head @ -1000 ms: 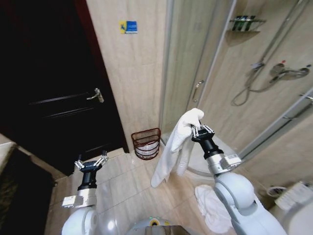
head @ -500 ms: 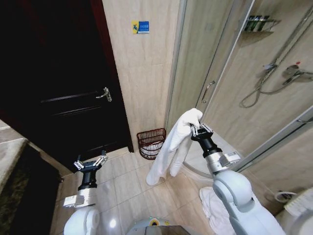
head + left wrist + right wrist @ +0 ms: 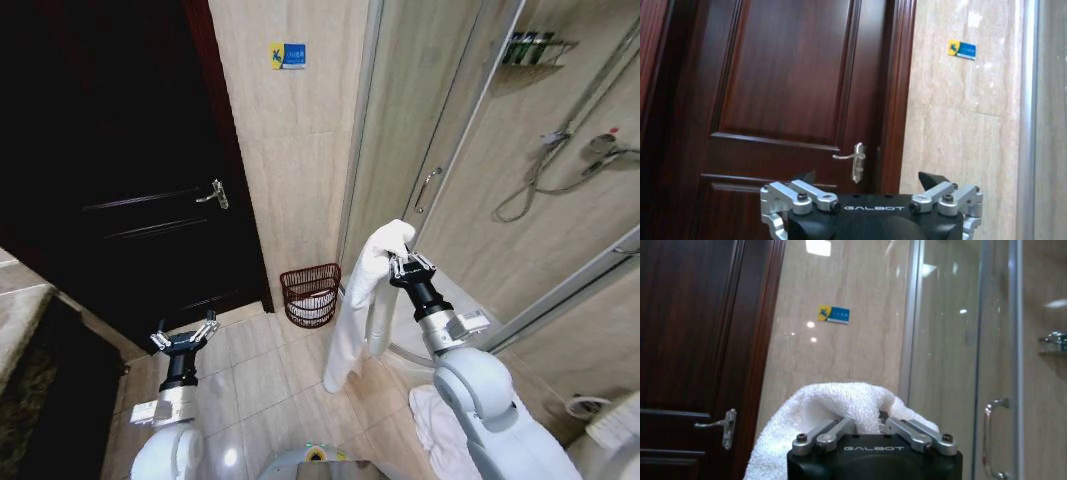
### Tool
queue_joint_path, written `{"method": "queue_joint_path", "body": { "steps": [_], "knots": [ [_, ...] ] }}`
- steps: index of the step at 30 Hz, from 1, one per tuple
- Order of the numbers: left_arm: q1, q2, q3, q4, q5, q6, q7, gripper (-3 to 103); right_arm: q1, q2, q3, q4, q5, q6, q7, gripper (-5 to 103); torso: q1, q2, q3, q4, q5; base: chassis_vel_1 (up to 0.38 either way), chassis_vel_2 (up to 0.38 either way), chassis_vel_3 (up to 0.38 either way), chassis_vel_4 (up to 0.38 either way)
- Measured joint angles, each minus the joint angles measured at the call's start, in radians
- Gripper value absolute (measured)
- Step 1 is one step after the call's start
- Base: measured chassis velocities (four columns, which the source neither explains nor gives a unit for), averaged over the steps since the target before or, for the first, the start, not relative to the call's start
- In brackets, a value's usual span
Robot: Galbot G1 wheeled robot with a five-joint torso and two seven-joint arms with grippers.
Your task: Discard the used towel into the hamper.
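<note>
Gripping towel [image 3: 362,290], "GALBOT"-marked right hand [image 3: 870,428]

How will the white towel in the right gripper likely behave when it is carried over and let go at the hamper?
Probably floppy: the towel drapes from the right gripper in long folds toward the floor. It looks light, so it may swing. The trailing end could catch the hamper rim or land outside, since the basket opening looks small.

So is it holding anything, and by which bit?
The right gripper pinches a white towel at its bunched top; the rest hangs down. The left gripper is empty.
</note>
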Motion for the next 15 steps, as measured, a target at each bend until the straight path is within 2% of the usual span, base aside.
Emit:
{"method": "queue_joint_path", "body": {
  "steps": [15],
  "knots": [
    [-0.011, 0.011, -0.001, 0.020, -0.001, -0.002, 0.002, 100, 0.018, 0.006, -0.001, -0.015, 0.000, 0.001, 0.001, 9, 0.000, 0.000, 0.000, 0.0001, -0.0002, 0.000, 0.098, 0.095, -0.008]
  ]
}}
